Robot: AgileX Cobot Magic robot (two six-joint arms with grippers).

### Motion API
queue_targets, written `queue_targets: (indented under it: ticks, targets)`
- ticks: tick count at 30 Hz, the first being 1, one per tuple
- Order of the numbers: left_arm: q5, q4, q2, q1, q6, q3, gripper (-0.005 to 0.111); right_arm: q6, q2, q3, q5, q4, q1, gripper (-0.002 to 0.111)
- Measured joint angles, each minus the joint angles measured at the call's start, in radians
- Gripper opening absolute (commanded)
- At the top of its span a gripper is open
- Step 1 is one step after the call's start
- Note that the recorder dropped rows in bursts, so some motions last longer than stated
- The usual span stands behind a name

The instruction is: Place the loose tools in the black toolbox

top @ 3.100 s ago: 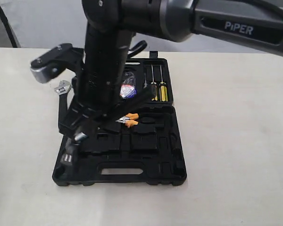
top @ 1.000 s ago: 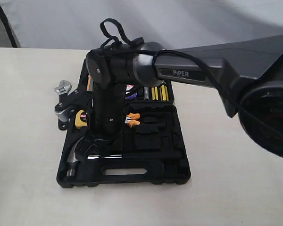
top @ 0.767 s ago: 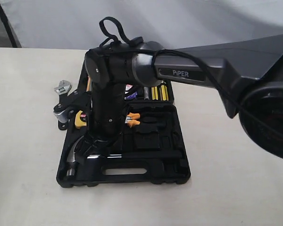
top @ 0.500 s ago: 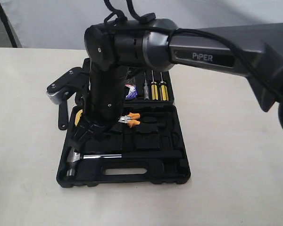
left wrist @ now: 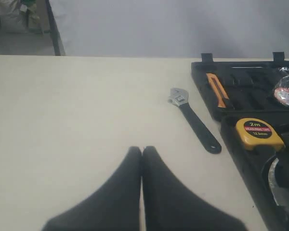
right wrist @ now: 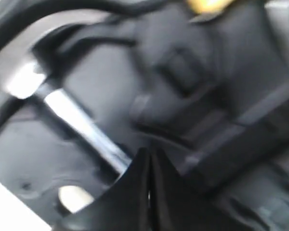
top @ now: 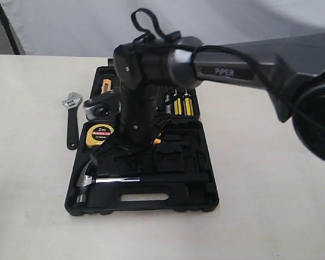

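Note:
The black toolbox lies open on the table. The claw hammer rests across its near half, steel head to the left and black handle to the right. My right gripper hangs shut and empty just above that half; its wrist view shows the gripper over the hammer's shaft. The adjustable wrench lies on the table left of the box, also in the left wrist view. The wrapped tape roll sits in the far half. My left gripper is shut and empty over bare table.
A yellow tape measure sits in the near half. An orange utility knife and yellow-handled screwdrivers fill the far half. The right arm hides the box's middle, including most of the orange pliers. Pale table surrounds the box.
The right gripper swung right, came down over the near half and shut. That uncovered the tape measure and the wrench.

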Motion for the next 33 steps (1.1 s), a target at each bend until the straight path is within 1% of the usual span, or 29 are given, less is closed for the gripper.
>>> queue_targets:
  ticks: [4,8,12,17,21,26,29,33]
  targets:
    - [0.0,0.0,0.0,0.0,0.0,0.0,0.001,0.086,-0.053,0.0,0.002,0.0,-0.059,0.0]
    - [0.0,0.0,0.0,0.0,0.0,0.0,0.001,0.128,-0.086,0.0,0.002,-0.002,-0.074,0.0]
    - [0.0,0.0,0.0,0.0,0.0,0.0,0.001,0.148,-0.09,0.0,-0.025,0.016,-0.053,0.0]
    - [0.0,0.0,0.0,0.0,0.0,0.0,0.001,0.172,-0.076,-0.035,-0.111,0.046,0.025,0.0]
    - [0.0,0.0,0.0,0.0,0.0,0.0,0.001,0.194,-0.004,-0.185,-0.11,0.055,0.082,0.0]
    - [0.0,0.0,0.0,0.0,0.0,0.0,0.001,0.205,0.161,-0.476,-0.064,0.038,0.104,0.0]
    - [0.0,0.0,0.0,0.0,0.0,0.0,0.001,0.205,0.271,-0.649,-0.055,-0.022,0.116,0.0]
    - [0.0,0.0,0.0,0.0,0.0,0.0,0.001,0.22,0.404,-0.826,-0.053,-0.146,0.133,0.0]
